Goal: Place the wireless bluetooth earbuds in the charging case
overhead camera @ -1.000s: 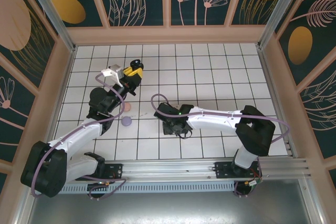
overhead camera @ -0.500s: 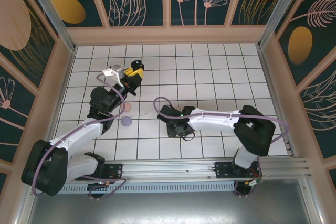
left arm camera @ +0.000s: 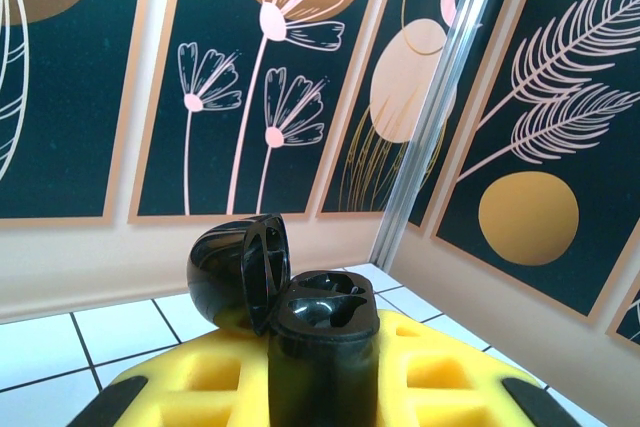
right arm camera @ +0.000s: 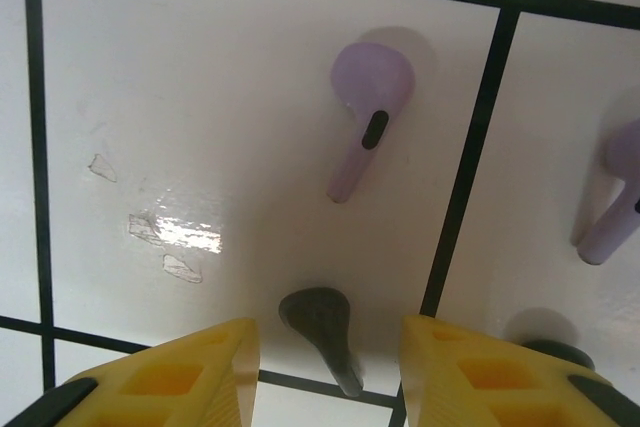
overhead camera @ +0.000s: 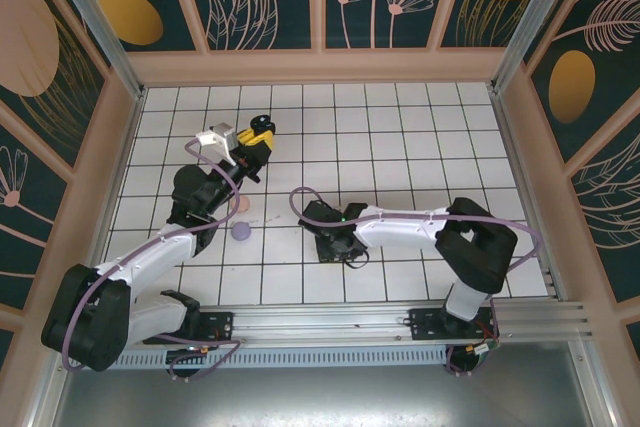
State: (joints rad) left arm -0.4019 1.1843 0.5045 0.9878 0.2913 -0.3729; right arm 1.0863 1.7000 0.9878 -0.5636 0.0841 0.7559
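Black earbud (right arm camera: 318, 315), right wrist view: I see it lying flat on a white tile of the table (right arm camera: 200, 67), between the fingers of my right gripper (right arm camera: 328, 342).
Long axis: bud end up and left in view, stem running down and right towards a black grid line.
Right gripper state: jaws partly open, one yellow finger (right arm camera: 165, 382) on each side of the black earbud, a gap showing on both sides, nothing gripped.
Lilac earbud (right arm camera: 365, 112): same tile, farther up the view, apart from the black one; bud end on top, stem slanting down and slightly left.
Second lilac earbud (right arm camera: 612, 202): next tile over, cut by the right edge; its stem also slants down-left.
Dark shape (right arm camera: 555, 350): just beyond the right-hand finger and partly hidden by it; I cannot tell what it is.
Scuffs (right arm camera: 170, 232): a glare patch on the tile, off to the left.
Black charging case (left arm camera: 322, 322), left wrist view: upright, clamped in my left gripper (left arm camera: 322, 387), lid (left arm camera: 240, 272) swung open to the left; I cannot tell whether a bud sits inside.
Behind it: floral wall panels (left arm camera: 250, 77) and a metal corner post (left arm camera: 440, 97).
Top view, left gripper (overhead camera: 252, 143): raised over the far-left tiles, case in its fingers.
Top view, right gripper (overhead camera: 337, 245): down at the table near the middle; the buds are too small for me to make out.
Pink round thing (overhead camera: 241, 204) and lilac round thing (overhead camera: 241, 231): on the table beside the left arm, well apart from the right gripper.
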